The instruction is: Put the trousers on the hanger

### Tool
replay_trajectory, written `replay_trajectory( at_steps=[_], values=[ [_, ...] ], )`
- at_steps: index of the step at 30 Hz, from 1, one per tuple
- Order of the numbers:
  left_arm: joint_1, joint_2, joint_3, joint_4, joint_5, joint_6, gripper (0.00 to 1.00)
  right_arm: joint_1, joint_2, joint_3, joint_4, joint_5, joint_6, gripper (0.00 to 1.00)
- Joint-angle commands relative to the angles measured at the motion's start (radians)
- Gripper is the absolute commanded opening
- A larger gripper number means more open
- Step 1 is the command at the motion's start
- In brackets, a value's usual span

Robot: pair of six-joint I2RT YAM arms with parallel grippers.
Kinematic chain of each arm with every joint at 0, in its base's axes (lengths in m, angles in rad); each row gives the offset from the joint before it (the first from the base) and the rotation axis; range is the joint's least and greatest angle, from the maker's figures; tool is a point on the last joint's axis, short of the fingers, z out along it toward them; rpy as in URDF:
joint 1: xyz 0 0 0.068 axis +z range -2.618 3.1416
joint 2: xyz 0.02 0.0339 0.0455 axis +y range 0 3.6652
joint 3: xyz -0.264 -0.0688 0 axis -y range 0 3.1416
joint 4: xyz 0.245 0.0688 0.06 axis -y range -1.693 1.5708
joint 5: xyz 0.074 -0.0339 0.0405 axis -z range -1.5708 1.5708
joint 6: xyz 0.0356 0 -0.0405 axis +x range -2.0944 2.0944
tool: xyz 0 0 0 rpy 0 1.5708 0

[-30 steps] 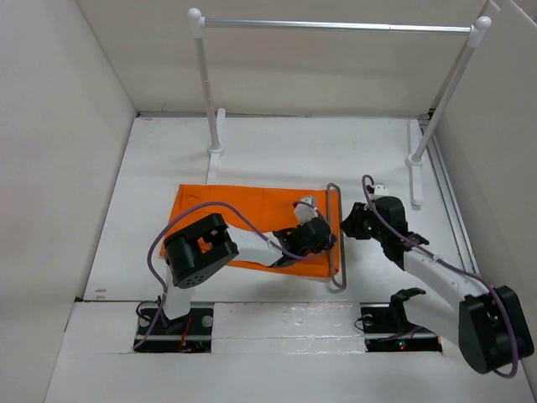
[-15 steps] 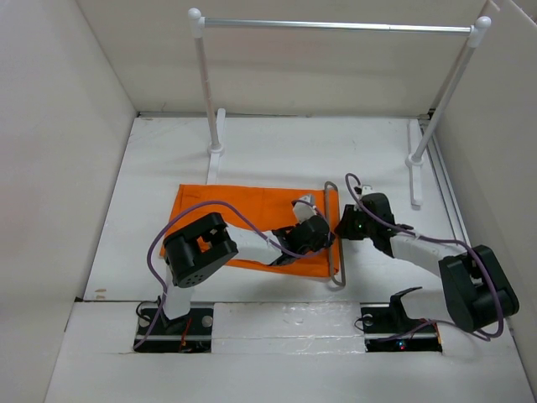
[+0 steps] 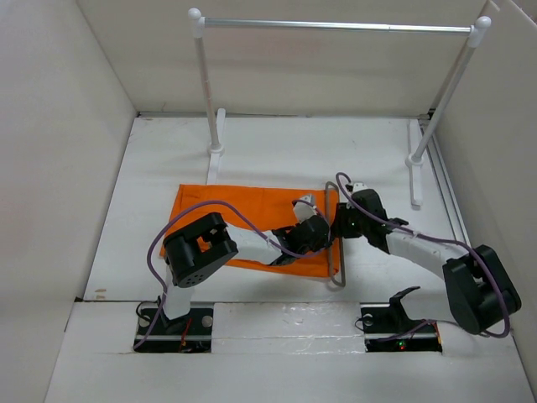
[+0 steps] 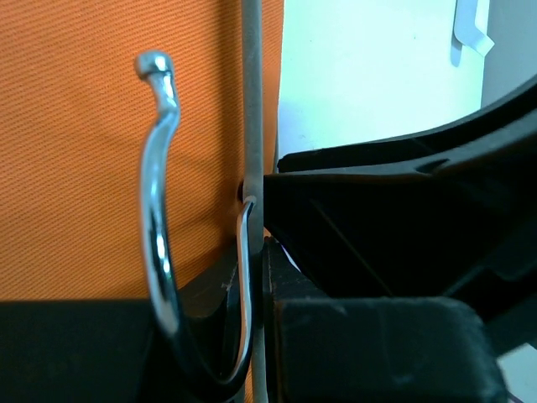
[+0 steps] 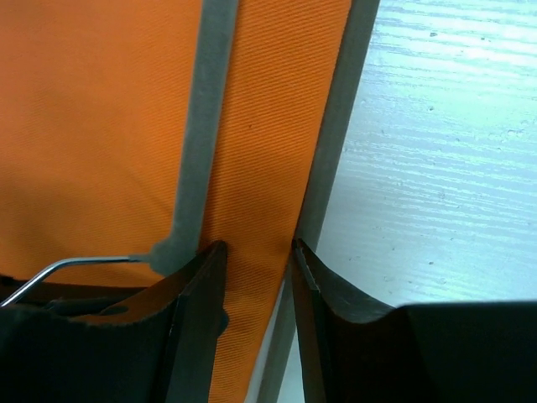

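The orange trousers [image 3: 226,214] lie flat on the white table. The grey hanger [image 3: 341,269] lies along their right edge, part of it over the cloth. My left gripper [image 3: 317,228] is shut on the hanger where the metal hook [image 4: 158,218] joins the grey bar [image 4: 254,84]. In the left wrist view the left gripper [image 4: 256,252] pinches that stem over the trousers [image 4: 84,168]. My right gripper [image 3: 340,225] comes in from the right. In the right wrist view the right gripper [image 5: 256,252] is open. It straddles a strip of trousers [image 5: 260,143] and the hanger's outer bar [image 5: 336,126].
A silver rail [image 3: 336,25] on two white posts [image 3: 205,84] stands at the back of the table. White walls close in both sides. The right post's foot [image 3: 415,180] lies just right of my right gripper.
My right arm has swung left and lowered, bringing its gripper from beside the hanger onto its outer bar. The left gripper and the trousers have not moved.
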Motion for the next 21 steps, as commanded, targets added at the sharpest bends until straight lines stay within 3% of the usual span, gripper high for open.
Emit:
replay_trajectory(
  at_steps=[1, 12, 18, 21],
  values=[
    [0.003, -0.027, 0.012, -0.043, 0.011, 0.046, 0.0, 0.007, 0.028, 0.016, 0.038, 0.006, 0.012, 0.42],
    [0.003, -0.026, 0.015, -0.058, 0.017, 0.058, 0.0, 0.043, 0.117, -0.044, 0.147, -0.046, 0.093, 0.36],
    [0.003, -0.035, 0.012, -0.064, 0.002, 0.063, 0.0, 0.061, 0.111, -0.085, 0.191, -0.06, 0.11, 0.03],
    [0.003, -0.043, 0.003, -0.075, -0.012, 0.069, 0.0, 0.027, 0.046, -0.079, 0.159, -0.05, 0.086, 0.0]
  ],
)
